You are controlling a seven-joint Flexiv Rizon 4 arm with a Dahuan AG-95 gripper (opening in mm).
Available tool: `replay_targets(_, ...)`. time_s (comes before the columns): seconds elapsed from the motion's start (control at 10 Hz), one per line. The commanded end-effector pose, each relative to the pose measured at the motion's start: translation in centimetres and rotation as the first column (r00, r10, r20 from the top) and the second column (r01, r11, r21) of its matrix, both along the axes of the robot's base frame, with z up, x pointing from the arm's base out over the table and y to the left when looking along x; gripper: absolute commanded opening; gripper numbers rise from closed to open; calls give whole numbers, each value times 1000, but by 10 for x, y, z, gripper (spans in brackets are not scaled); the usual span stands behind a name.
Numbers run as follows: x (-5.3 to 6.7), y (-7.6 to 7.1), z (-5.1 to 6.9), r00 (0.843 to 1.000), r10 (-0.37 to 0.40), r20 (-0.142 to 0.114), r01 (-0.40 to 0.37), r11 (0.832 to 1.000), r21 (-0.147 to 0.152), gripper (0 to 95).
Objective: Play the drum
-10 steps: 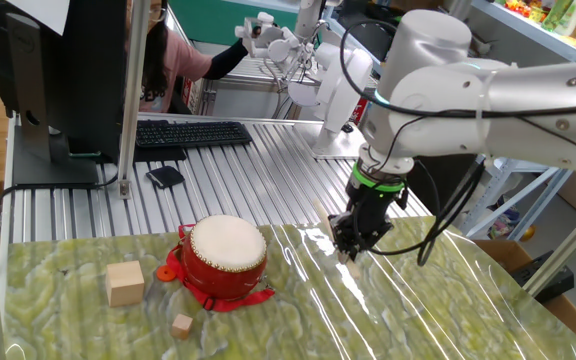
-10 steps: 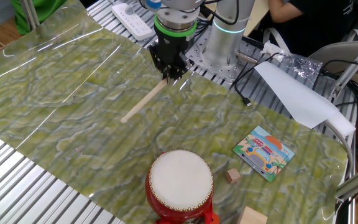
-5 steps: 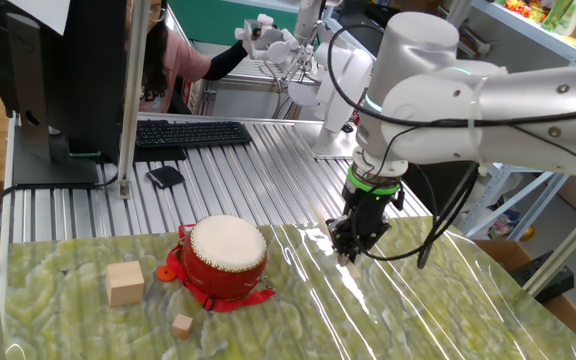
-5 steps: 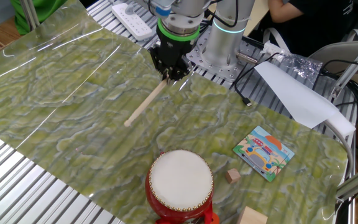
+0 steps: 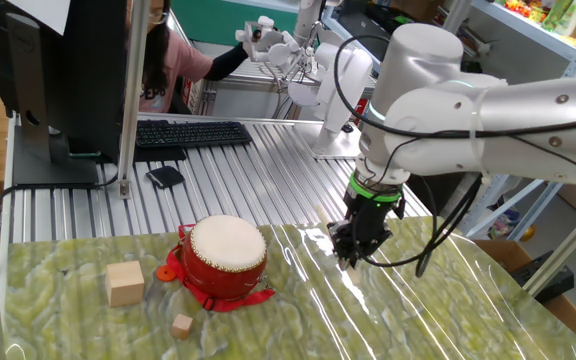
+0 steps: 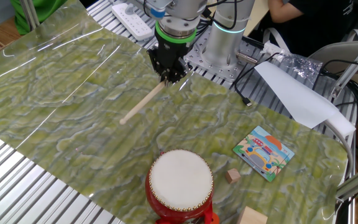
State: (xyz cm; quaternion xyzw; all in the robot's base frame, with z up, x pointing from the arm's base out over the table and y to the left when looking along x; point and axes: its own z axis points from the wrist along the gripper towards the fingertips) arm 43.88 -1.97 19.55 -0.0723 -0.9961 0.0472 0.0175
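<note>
The arm reaches out over the green marbled mat (image 6: pixel 73 81) with its gripper (image 6: pixel 166 79) pointing straight down, and the black fingers are pinched in on the near end of a thin wooden stick (image 6: pixel 143 104). The stick slants away from the jaws across the mat, its far tip low, though I cannot tell whether that tip touches the surface. In the one fixed view the gripper (image 5: pixel 353 258) hangs well above the mat, in view beside the shiny glare, and the stick itself is too hard to pick out there. The drum (image 5: pixel 226 262) stands upright on the mat well apart from the gripper, a small red toy with a cream-white head, studs round the rim and a red ribbon spread under it; in the other fixed view it (image 6: pixel 180 185) is at the near edge of the table. A larger wooden cube (image 5: pixel 125 283) and a smaller wooden cube (image 5: pixel 182 325) lie near the drum, apart from it. A colourful picture card (image 6: pixel 264 152) lies flat on the mat, and a black keyboard (image 5: pixel 190 134) rests on the ribbed metal table (image 5: pixel 258 190) behind.
</note>
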Motion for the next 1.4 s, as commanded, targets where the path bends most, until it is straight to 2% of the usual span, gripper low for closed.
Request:
replay_targets(0.1, 0, 0, 0, 1000, -20, -5, 20, 1000, 6, 0)
replay_targets(0.5, 0, 0, 0, 1000, -11, -6, 11, 1000, 19, 0)
replay_targets(0.7, 0, 0, 0, 1000, -10, -3, 10, 998, 56, 0)
replay_targets(1.0, 0, 0, 0, 1000, -4, 9, 4, 999, 50, 0)
replay_targets(1.3, 0, 0, 0, 1000, -27, 3, 26, 998, 48, 0)
replay_targets(1.4, 0, 0, 0, 1000, -24, -1, 24, 998, 57, 0)
